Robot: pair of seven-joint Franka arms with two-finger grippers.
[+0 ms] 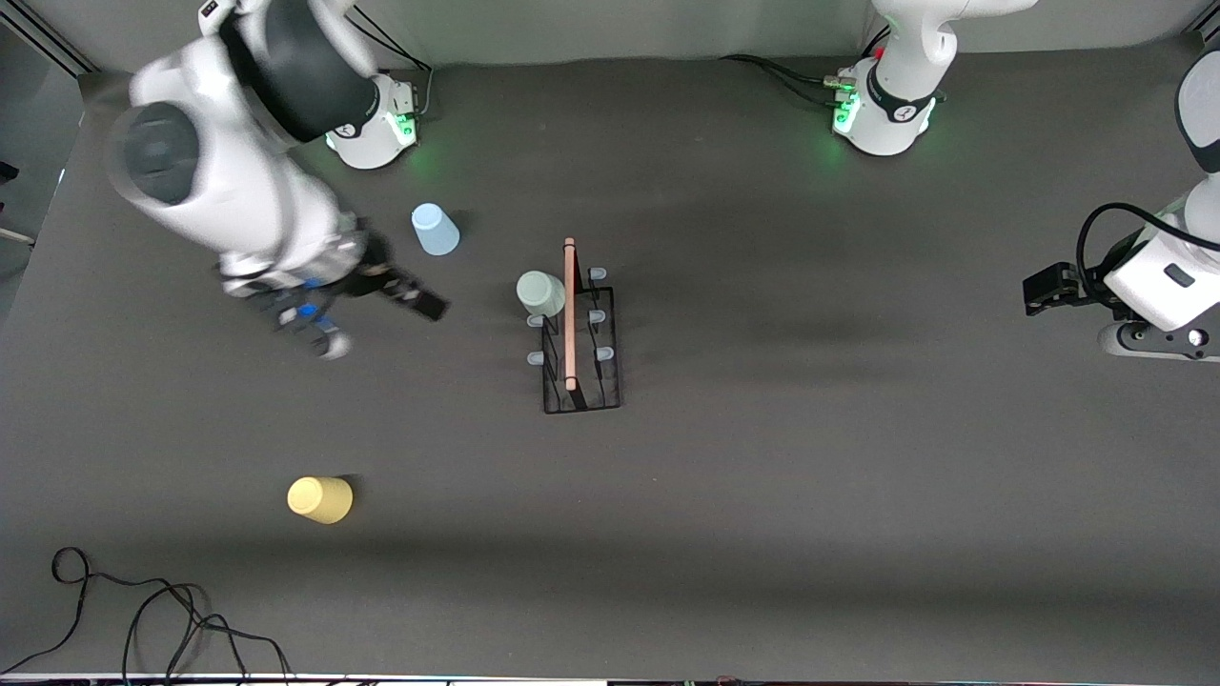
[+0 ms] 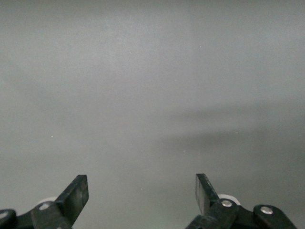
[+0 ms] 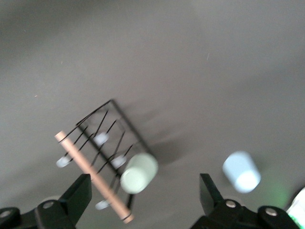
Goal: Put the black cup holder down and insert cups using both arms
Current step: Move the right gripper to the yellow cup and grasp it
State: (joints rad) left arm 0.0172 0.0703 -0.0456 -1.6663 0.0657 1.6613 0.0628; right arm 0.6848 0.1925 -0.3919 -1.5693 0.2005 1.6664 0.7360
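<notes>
Right end effector [image 3: 143, 191] agape above table [image 1: 762, 524]

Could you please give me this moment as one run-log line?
green cup on cup holder peg | blue cup, yellow cup on table | right tool open, empty | left tool open, waiting

Motion blurs the right arm [image 1: 238, 171] and its right gripper [image 1: 381, 286] in the front view, its jaws indistinct there, while the left arm [image 1: 1168, 276] is cut off by that view's edge, and each wrist view crops its jaws' roots.
</notes>
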